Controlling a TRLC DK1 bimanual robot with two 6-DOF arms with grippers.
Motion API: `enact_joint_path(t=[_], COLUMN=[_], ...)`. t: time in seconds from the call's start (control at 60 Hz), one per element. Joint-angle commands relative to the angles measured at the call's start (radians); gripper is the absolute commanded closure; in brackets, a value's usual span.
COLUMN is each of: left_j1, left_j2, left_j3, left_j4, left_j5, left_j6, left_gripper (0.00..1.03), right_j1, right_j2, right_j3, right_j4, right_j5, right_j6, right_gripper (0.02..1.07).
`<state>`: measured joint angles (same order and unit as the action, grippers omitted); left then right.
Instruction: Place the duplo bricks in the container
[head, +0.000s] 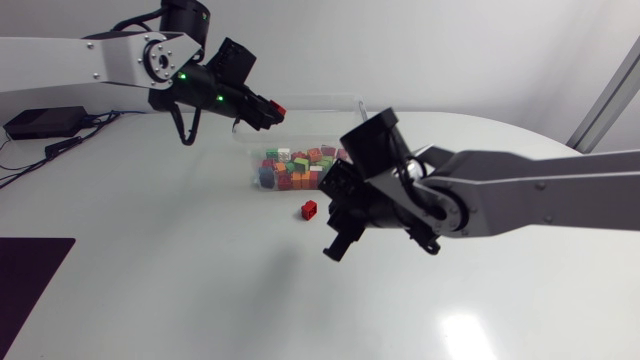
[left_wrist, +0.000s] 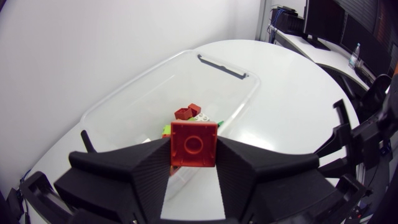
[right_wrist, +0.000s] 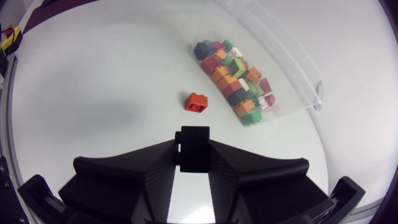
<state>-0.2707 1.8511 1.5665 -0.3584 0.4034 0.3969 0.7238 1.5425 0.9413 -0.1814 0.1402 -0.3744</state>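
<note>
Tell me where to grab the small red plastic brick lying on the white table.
The small red plastic brick is probably best pinched on two opposite side walls, from straight above. It sits flat and apart from the clear plastic container, all sides exposed.

In the head view the right arm (head: 520, 195) covered the right end of the container (head: 310, 125), and the bricks (head: 297, 168) inside it were too small to count.

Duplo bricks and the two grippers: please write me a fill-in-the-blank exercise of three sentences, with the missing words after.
The left gripper has its jaws shut on a ___ brick.
Another red brick lies on the table, ___ the container.
That loose brick lies closer to the ___ gripper.
Missing words: red; outside; right.
</note>
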Motion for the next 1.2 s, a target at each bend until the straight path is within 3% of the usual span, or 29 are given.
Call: enact_joint_path(t=[0.0, 0.083, 0.2, 0.267, 0.383, 0.683, 0.95, 1.183], left_j1=[-0.007, -0.010, -0.030, -0.036, -0.042, -0.032, -0.047, -0.087], left_j2=[0.092, 0.166, 0.263, 0.281, 0.241, -0.115, -0.365, -0.409], left_j3=[0.107, 0.184, 0.287, 0.310, 0.267, -0.079, -0.333, -0.499], left_j4=[0.015, 0.015, 0.016, 0.016, 0.016, 0.067, 0.009, 0.013], left_j5=[-0.032, -0.069, -0.140, -0.156, -0.160, -0.160, -0.156, -0.147], left_j6=[-0.038, -0.052, -0.053, -0.055, -0.055, -0.044, -0.001, 0.025], left_gripper=[0.63, 0.56, 0.18, 0.07, 0.05, 0.05, 0.06, 0.06], right_j1=[-0.040, -0.075, -0.127, -0.159, -0.202, -0.285, -0.308, -0.302], right_j2=[-0.047, -0.064, -0.053, -0.030, 0.016, 0.191, 0.390, 0.574], right_j3=[0.070, 0.128, 0.215, 0.275, 0.366, 0.556, 0.743, 0.892], right_j4=[-0.040, -0.067, -0.082, -0.089, -0.095, -0.049, -0.009, -0.003], right_j5=[-0.028, -0.054, -0.097, -0.128, -0.172, -0.251, -0.281, -0.298], right_j6=[-0.017, -0.015, -0.012, -0.004, 0.015, 0.049, 0.084, 0.100], right_gripper=[0.76, 0.76, 0.76, 0.76, 0.76, 0.76, 0.75, 0.72])
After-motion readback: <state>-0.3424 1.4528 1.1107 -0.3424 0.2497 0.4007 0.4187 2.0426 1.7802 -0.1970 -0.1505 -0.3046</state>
